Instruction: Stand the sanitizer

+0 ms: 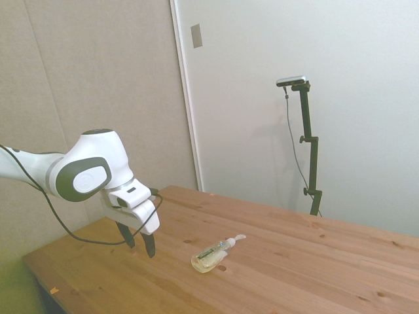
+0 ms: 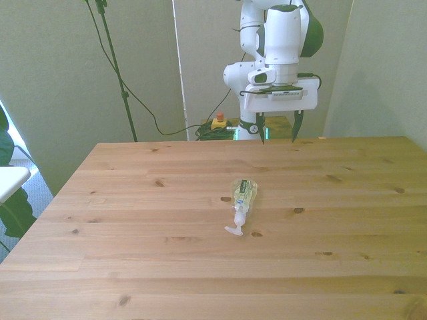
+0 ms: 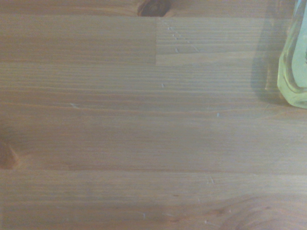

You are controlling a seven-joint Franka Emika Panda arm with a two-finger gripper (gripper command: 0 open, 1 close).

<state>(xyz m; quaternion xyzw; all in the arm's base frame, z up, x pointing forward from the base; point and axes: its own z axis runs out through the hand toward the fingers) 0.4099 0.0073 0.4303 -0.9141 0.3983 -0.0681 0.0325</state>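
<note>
The sanitizer [image 2: 241, 201] is found lying on its side on the table [image 2: 133, 267], not yet stood up, its pump top turned away from the gripper [image 2: 278, 127]. The gripper is held above the table, well apart from the bottle, fingers spread wide and empty. No grasp is made; approach, gripping and uprighting are judged outstanding.
</note>
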